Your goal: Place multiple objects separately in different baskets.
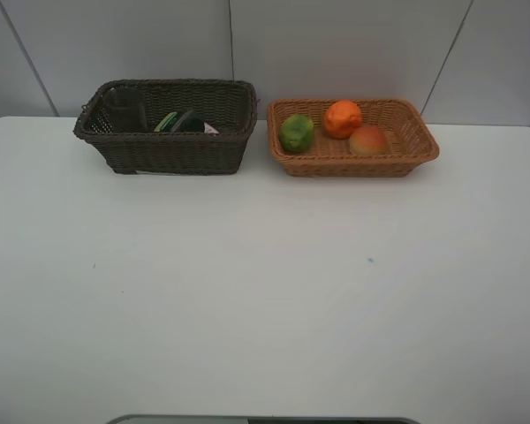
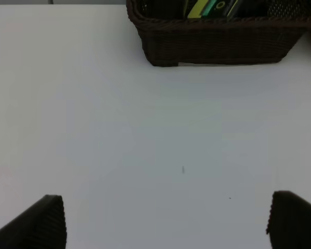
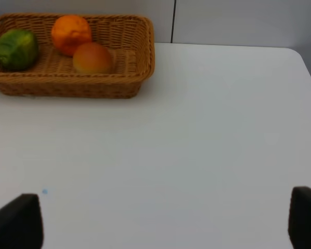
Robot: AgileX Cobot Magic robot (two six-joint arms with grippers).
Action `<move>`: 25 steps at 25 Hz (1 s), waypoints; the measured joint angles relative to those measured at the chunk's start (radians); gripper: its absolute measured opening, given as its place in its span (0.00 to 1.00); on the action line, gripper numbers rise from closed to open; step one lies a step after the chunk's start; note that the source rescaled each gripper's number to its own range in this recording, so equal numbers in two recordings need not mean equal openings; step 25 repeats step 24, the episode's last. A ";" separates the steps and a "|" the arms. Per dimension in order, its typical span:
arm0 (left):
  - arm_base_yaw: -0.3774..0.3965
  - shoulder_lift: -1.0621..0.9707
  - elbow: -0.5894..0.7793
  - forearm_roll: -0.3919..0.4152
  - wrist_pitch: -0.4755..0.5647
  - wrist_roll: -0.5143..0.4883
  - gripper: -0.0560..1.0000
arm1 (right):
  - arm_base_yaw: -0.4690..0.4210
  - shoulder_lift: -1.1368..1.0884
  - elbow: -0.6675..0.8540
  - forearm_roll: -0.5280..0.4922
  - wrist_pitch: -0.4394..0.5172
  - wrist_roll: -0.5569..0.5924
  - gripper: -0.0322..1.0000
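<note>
Sitting at rear of table: two wicker baskets side by side, near each other, a narrow gap between them.
Dark brown basket [image 1: 166,126]: the deeper one, on the left of the high view; also seen in the left wrist view [image 2: 217,39].
Dark basket contents: dark bottle-like item [image 1: 187,122] with green and yellow label lying inside; a bit of pink-white [image 1: 210,129] just beside it. Most of the interior is hidden by the near wall; cannot tell what else is in there.
Light tan basket [image 1: 406,141]: the shallower one, on the right; right wrist view shows it too [image 3: 129,57].
Tan basket contents: green round fruit [image 1: 296,132] at the left end, orange [image 1: 342,118] toward the back middle, red-yellow mango [image 1: 368,140] in front and to the right of the orange. Orange and mango touching or nearly so; green fruit a little apart.
Table [image 1: 247,300]: white, a few small specks on the surface.
Background: pale panelled wall [image 1: 336,44] behind both baskets.
Left gripper [image 2: 166,223]: fingers spread wide, nothing between them, over bare table well short of the dark basket.
Right gripper [image 3: 166,223]: fingers spread wide, nothing held, over bare table well short of the tan basket.
</note>
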 joint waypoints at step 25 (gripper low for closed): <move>0.007 -0.058 0.003 -0.010 -0.003 0.011 1.00 | 0.000 0.000 0.000 0.000 0.000 0.000 1.00</move>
